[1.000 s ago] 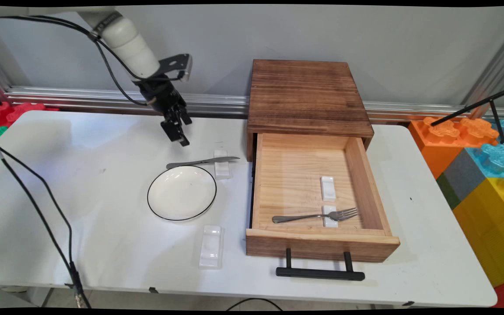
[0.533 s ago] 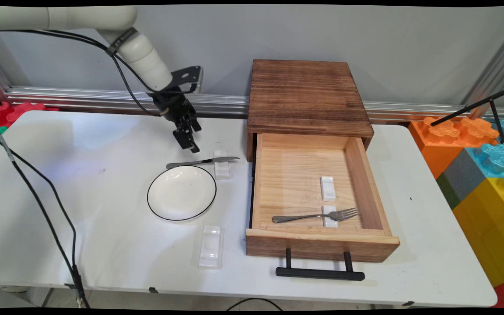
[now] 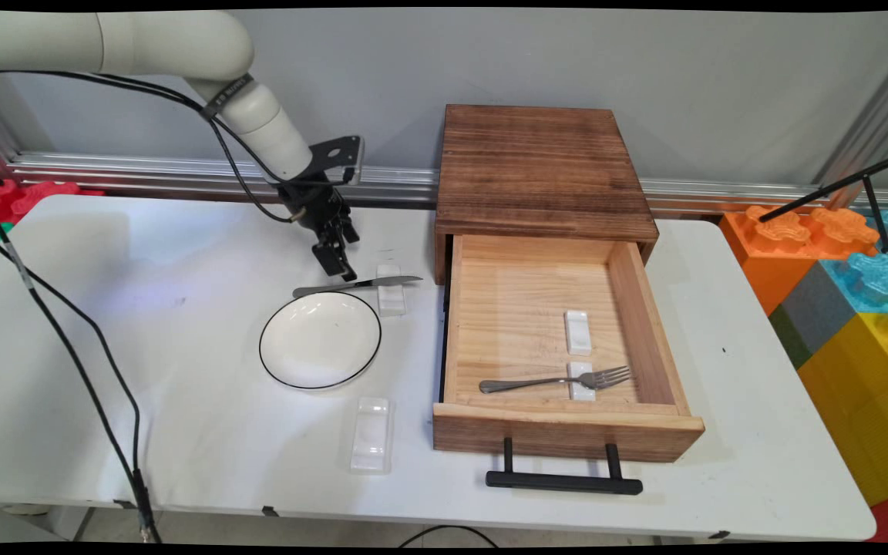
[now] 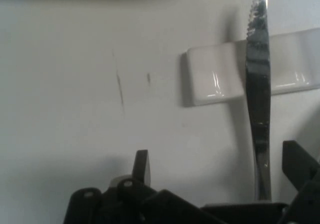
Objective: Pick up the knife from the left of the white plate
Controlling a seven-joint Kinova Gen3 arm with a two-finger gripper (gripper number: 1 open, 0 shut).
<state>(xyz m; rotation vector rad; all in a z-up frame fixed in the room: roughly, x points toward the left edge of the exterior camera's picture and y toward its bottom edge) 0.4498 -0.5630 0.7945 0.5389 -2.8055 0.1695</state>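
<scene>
Centre-left of frame: black two-finger gripper (image 3: pixel 340 266), fingers parted and empty, above slim steel knife (image 3: pixel 355 286) (stiff, slippery; take mid-handle) on the tabletop (image 3: pixel 143 347).

Landmark: plate (image 3: pixel 320 340) on the bench (image 3: pixel 143 324). Knife (image 3: pixel 355 285) lies just behind the plate, blade end resting across a rest (image 3: pixel 391 291) behind-right of the plate. Claw (image 3: pixel 340 266) hangs just behind the knife's middle, near the rest; in the hand view the knife (image 4: pixel 258 99) crosses the rest (image 4: pixel 220 76). Second rest (image 3: pixel 371 433) lies before the plate, slightly right. Drawer (image 3: pixel 560 347) stands open right of the plate, under a box (image 3: pixel 540 166). In the drawer: one rest (image 3: pixel 577 331), and before it a fork (image 3: pixel 556 380) lying across another rest (image 3: pixel 582 393).
</scene>
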